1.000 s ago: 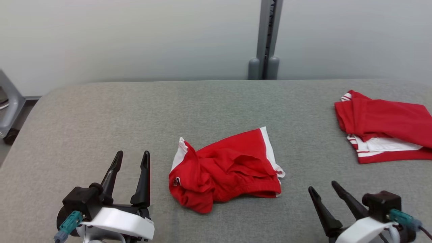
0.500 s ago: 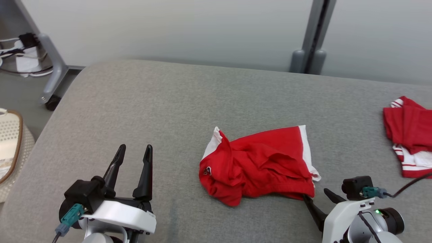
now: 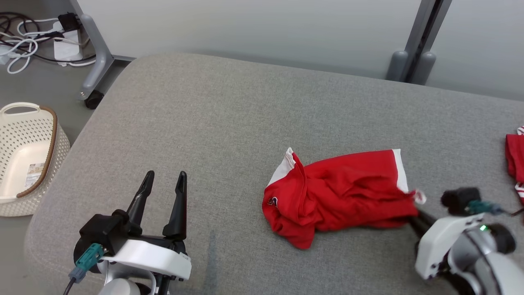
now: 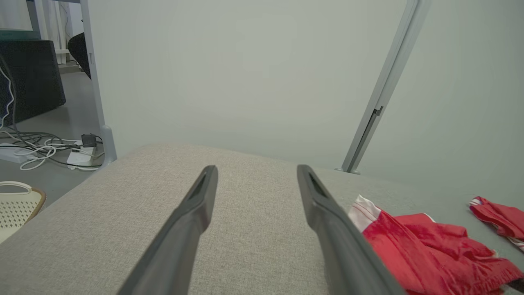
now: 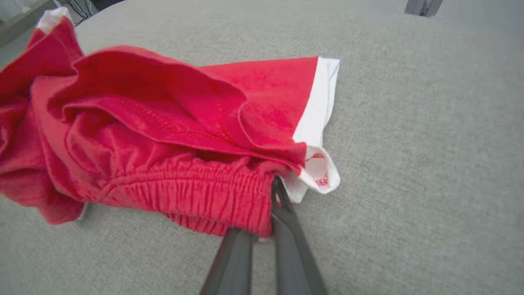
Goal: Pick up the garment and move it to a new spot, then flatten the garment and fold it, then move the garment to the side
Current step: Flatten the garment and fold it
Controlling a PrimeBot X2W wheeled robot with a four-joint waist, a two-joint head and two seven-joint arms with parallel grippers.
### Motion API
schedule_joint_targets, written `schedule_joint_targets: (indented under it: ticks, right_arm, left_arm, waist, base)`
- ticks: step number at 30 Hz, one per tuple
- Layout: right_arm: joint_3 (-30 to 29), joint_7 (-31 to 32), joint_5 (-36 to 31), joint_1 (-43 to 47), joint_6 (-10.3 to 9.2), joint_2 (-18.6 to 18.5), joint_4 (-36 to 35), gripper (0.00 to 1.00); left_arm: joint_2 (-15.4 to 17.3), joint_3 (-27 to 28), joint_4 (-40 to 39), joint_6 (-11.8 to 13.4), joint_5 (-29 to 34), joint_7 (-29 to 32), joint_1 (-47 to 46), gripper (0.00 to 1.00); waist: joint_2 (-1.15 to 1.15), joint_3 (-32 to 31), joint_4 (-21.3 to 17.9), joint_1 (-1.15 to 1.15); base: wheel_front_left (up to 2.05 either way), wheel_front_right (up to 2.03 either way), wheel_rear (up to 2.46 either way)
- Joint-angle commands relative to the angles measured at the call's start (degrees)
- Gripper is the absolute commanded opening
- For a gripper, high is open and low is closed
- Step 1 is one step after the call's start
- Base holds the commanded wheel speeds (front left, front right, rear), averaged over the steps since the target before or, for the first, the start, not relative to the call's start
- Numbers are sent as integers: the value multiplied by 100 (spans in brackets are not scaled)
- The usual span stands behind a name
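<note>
Garment: a crumpled red garment (image 3: 339, 196) with white trim lies on the grey padded table (image 3: 229, 123), right of centre and toward the near edge.
Right gripper: the right gripper (image 5: 275, 189) has its two dark fingers clamped together on the gathered elastic band at the garment's near right corner, just beside a small white flap.
Left gripper: the left gripper (image 3: 166, 176) hangs over bare table at the near left, fingers spread and grasping nothing, well apart from the garment.
Right edge: a second red garment (image 3: 515, 159) with white stripes lies at the table's right side.
Floor, left: a cream basket (image 3: 24, 164) stands beside the table; cables (image 3: 24, 37) lie farther back.
Backdrop: a pale wall and a grey post (image 3: 417, 41) beyond the far edge.
</note>
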Motion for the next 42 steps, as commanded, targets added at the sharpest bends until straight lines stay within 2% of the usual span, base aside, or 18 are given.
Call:
schedule_joint_targets:
  ticks: [1, 9, 14, 17, 18, 19, 20, 25, 30, 38, 42]
  right_arm:
    - [-87, 7, 11, -148, 2, -167, -52, 0]
    - [-339, 449, 331, -1199, 2, -1191, -151, 0]
    - [-399, 675, 554, -1878, 2, -1739, 215, 0]
    - [-428, 567, 623, -2201, 2, -1878, 613, 0]
    - [-406, 519, 601, -2282, 2, -1895, 771, 34]
    - [-371, 496, 595, -2329, 2, -1878, 932, 78]
    - [-322, 456, 598, -2368, 2, -1841, 1054, 100]
    - [-96, 201, 668, -2405, 2, -1696, 1410, 100]
    - [133, -215, 721, -2172, 2, -1549, 1444, 100]
    - [290, -914, 771, -1572, 2, -1316, 519, 100]
    - [103, -1132, 767, -1054, 2, -1115, -171, 100]
  left_arm:
    - [-9, -9, 15, -34, -35, -28, -91, 100]
    - [-113, -142, 58, -149, -5, -62, -372, 100]
    - [-206, -218, 140, -238, 19, -89, -570, 100]
    - [-253, -260, 212, -256, 47, -119, -660, 100]
    - [-263, -275, 238, -267, 56, -119, -680, 100]
    - [-270, -290, 263, -274, 65, -126, -702, 100]
    - [-271, -301, 282, -281, 71, -129, -722, 100]
    - [-259, -321, 364, -289, 64, -121, -729, 100]
    - [-200, -326, 398, -237, 48, -77, -604, 100]
    - [3, -237, 328, -131, -19, 86, -396, 100]
    - [98, -186, 259, -71, -69, 201, -318, 100]
  waist:
    - [0, 58, 28, 0]
    - [0, 610, 332, 0]
    - [0, 931, 564, 0]
    - [0, 1012, 645, 0]
    - [0, 1017, 655, 0]
    - [0, 1007, 658, 0]
    - [0, 980, 647, 0]
    - [0, 784, 485, 0]
    - [0, 425, 120, 0]
    - [0, -113, -646, 0]
    - [0, -291, -998, 0]
  base:
    - [0, 0, 0]
    - [0, 0, 0]
    - [0, 0, 0]
    - [0, 0, 0]
    - [0, 0, 0]
    - [0, 0, 0]
    - [0, 0, 0]
    - [0, 0, 0]
    - [0, 0, 0]
    - [0, 0, 0]
    - [0, 0, 0]
